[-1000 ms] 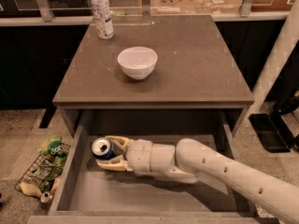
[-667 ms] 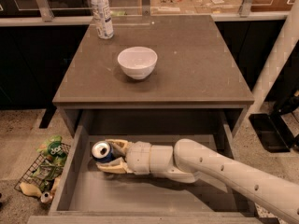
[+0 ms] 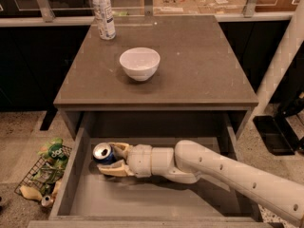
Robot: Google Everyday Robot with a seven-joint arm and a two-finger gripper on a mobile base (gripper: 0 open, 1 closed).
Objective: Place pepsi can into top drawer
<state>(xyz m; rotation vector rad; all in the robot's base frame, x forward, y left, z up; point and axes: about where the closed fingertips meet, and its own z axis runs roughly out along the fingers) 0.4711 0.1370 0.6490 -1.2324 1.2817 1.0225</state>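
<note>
The pepsi can (image 3: 102, 153), blue with a silver top, stands upright in the left part of the open top drawer (image 3: 156, 201), a wide grey box under the brown table. My gripper (image 3: 113, 159) reaches in from the right on a long white arm. Its two tan fingers (image 3: 112, 169) lie on either side of the can and are letting go of it on the drawer's grey bottom, near the left wall.
On the brown tabletop (image 3: 199, 75) stand a white bowl (image 3: 139, 63) and a clear plastic bottle (image 3: 103, 13) at the back left. A wire rack with trash (image 3: 42, 175) lies on the floor left of the drawer. A white post (image 3: 280, 65) rises at the right.
The gripper and the can have sunk slightly toward the drawer's bottom; otherwise little has moved.
</note>
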